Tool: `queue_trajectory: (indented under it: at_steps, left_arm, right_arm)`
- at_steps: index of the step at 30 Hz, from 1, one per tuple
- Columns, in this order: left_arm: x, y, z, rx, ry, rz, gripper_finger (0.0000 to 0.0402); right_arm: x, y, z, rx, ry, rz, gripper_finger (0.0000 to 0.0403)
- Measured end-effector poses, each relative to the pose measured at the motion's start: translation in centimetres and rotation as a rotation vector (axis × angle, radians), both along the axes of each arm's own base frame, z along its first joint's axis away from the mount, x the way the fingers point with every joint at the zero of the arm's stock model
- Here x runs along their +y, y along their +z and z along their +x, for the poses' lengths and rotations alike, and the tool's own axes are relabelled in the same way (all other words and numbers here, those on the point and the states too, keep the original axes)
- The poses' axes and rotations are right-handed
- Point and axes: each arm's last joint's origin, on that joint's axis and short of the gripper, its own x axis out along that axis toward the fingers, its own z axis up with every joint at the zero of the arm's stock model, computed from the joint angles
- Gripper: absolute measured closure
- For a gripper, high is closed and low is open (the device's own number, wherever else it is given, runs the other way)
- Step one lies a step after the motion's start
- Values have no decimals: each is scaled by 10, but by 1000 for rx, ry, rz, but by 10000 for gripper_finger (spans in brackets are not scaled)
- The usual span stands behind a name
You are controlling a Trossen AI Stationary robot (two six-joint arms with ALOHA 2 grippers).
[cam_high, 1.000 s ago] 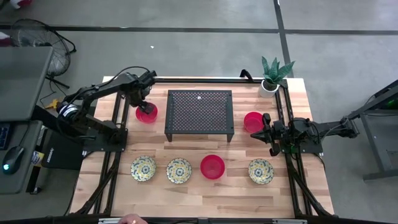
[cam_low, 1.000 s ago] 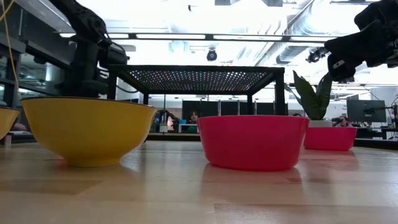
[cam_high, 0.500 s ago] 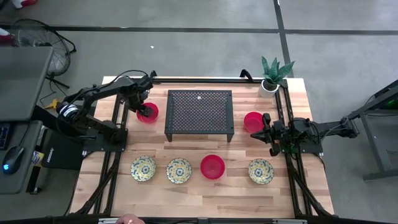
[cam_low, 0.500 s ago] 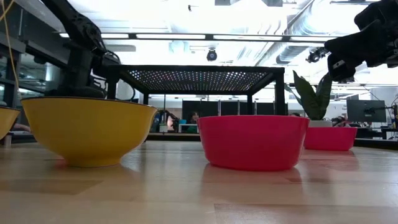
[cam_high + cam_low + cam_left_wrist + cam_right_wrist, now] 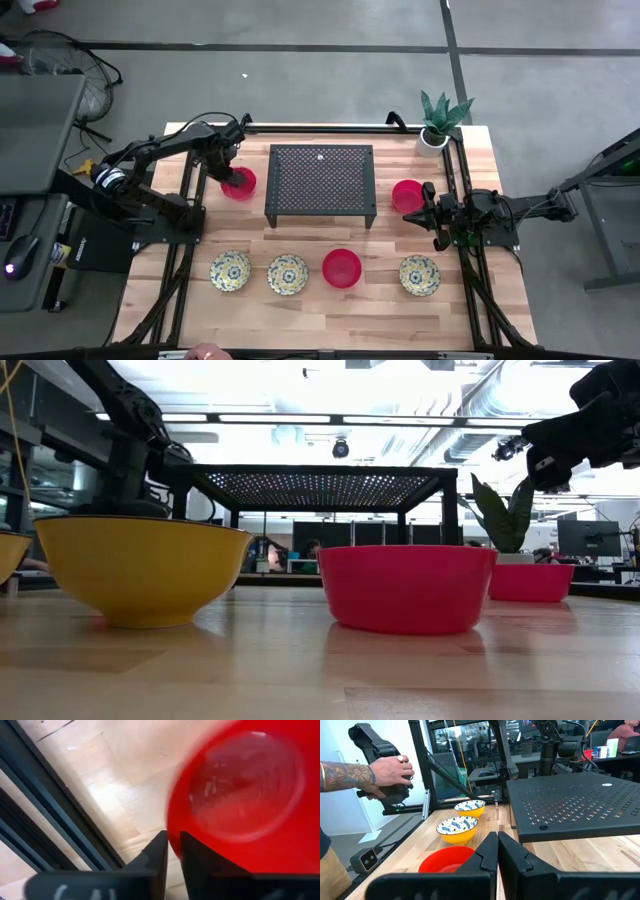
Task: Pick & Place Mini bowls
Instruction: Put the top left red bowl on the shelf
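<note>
Butcher-block table (image 5: 390, 300), concrete floor; left hand (image 5: 172, 851) pinching red bowl (image 5: 240, 795) rim, right hand (image 5: 497, 851) closed.

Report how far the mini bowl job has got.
Done: nothing looks placed yet; the perforated black rack carries no bowl.
In hand: the left gripper is pinched on the rim of the red bowl left of the rack, not yet lifted.
Left: another red bowl beside the waiting, shut right gripper, plus the front row's red bowl and three floral bowls.
</note>
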Motion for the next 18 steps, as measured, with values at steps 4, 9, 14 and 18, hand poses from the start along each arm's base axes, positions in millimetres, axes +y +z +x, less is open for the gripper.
queue_trajectory:
  at_steps: [4,9,14,18]
  left_arm:
    - [0,0,0,2,0,-3,395]
    - [0,0,0,0,-4,-4,397]
    - [2,10,2,-27,-5,28,399]
    - [5,25,3,-47,-18,56,400]
  right_arm:
    - [0,0,0,0,0,0,402]
    - [0,0,0,0,0,0,402]
    - [0,0,0,0,0,0,402]
    - [0,0,0,0,0,0,402]
